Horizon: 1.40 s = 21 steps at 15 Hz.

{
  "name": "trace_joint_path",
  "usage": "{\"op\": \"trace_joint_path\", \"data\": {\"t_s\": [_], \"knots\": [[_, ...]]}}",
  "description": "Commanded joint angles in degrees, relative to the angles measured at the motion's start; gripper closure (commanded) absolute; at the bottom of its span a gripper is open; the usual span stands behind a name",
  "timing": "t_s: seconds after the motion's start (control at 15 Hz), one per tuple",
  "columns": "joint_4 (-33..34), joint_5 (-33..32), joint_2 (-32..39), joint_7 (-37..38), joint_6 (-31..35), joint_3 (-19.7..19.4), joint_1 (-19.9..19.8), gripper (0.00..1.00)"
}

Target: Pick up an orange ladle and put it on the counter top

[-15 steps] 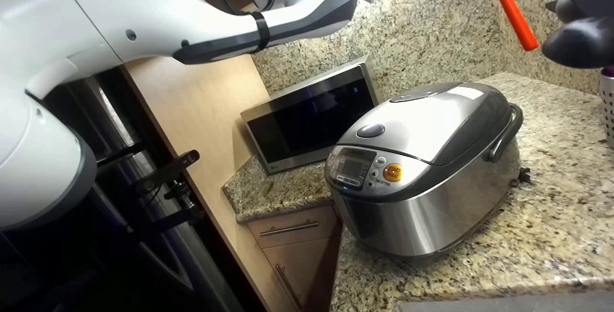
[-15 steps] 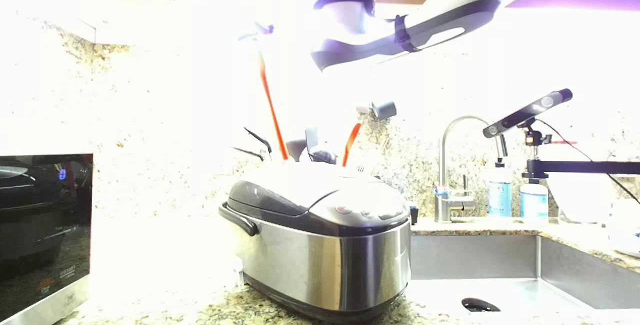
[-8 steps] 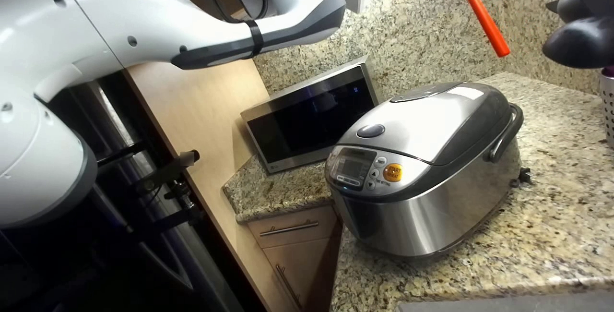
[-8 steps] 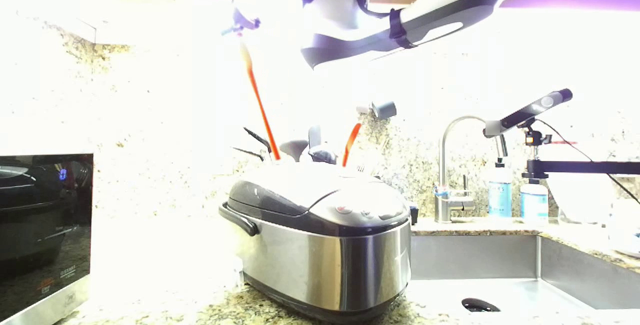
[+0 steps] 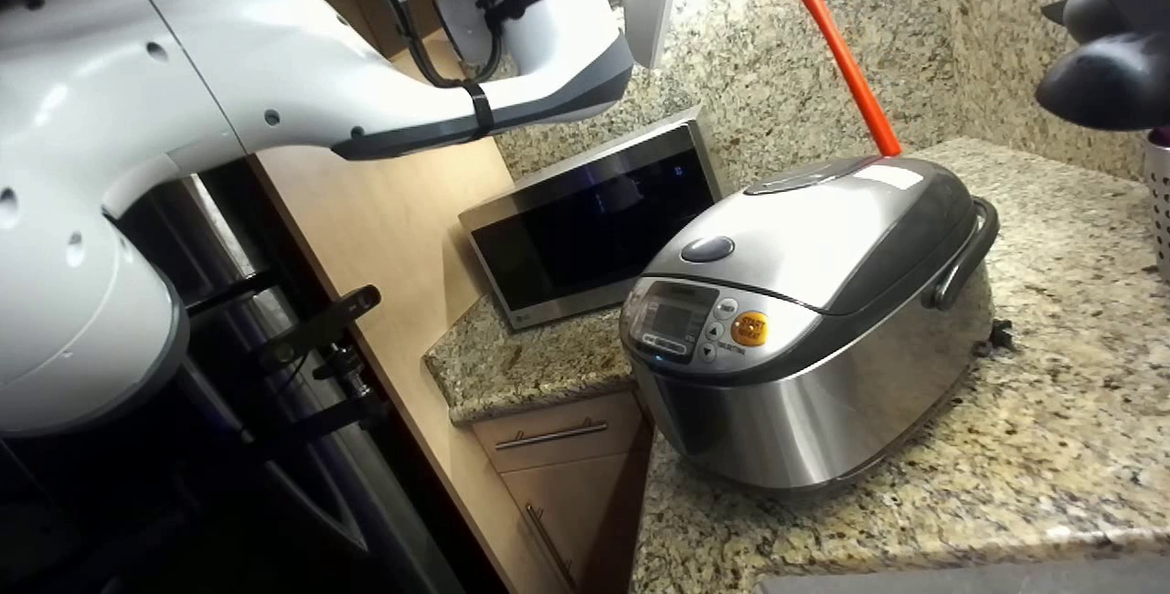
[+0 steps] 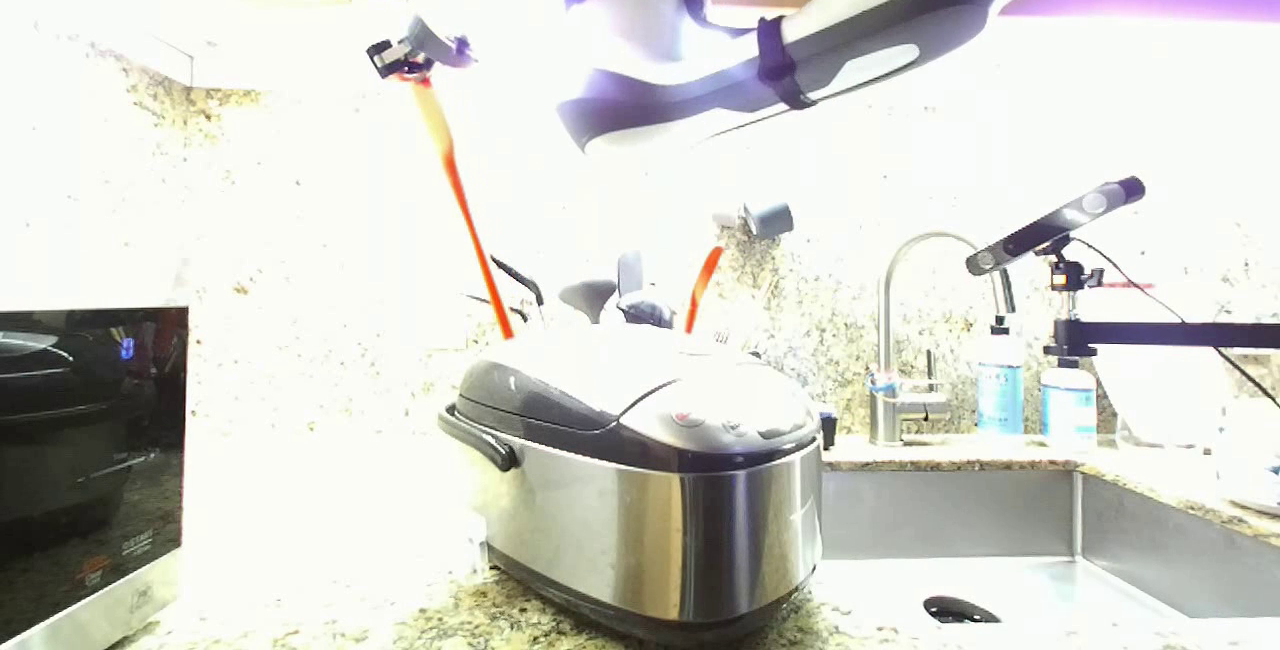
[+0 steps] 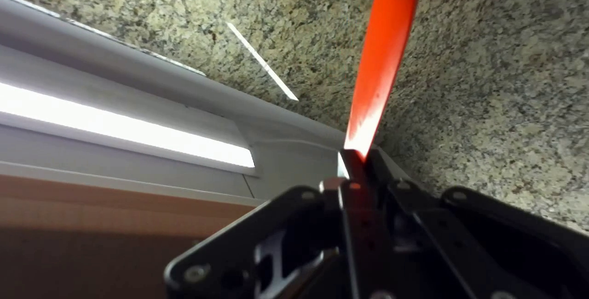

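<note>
Grasping the orange ladle [image 5: 846, 64] near its broad end, the end effector [image 7: 365, 157] holds it in the air, tilted, with the handle slanting down toward the rice cooker [image 5: 809, 329]. In both exterior views the handle's tip meets the outline of the rice cooker's top; whether it touches, or passes behind, I cannot tell. The orange ladle is not yet down on the counter [image 5: 1079, 393]; in an exterior view its tip appears near the counter's back corner.

It looks like smooth plastic, so I would expect it to be light, fairly stiff and hard to break, yet glossy enough to slip or twist in a pinch. The flat face seen in the wrist view should suit two-sided gripping. Held this far up, the long handle will likely act as a lever and swivel if its tip knocks something. A hold lower down, around the neck, would probably be nearer the balance point and steadier. For laying it flat, a spot well in from the counter's edges seems safest.
</note>
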Motion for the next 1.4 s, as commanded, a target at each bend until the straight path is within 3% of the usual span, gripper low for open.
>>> {"op": "trace_joint_path", "data": {"t_s": [0.0, 0.4, 0.8, 1.13, 1.33], "knots": [[0.0, 0.1, 0.3, -2.9, 3.8, 3.1, 0.2, 0.98], [-0.9, 0.1, 1.4, -7.7, 10.8, 10.3, 0.3, 0.98], [-7.8, -1.4, -0.7, -11.5, 21.6, 18.3, 0.7, 0.98], [-7.5, -4.4, 0.1, -7.8, 28.5, 17.2, 0.7, 0.98], [-8.8, -6.3, -0.6, -5.3, 28.9, 16.7, 0.8, 0.98]]}}
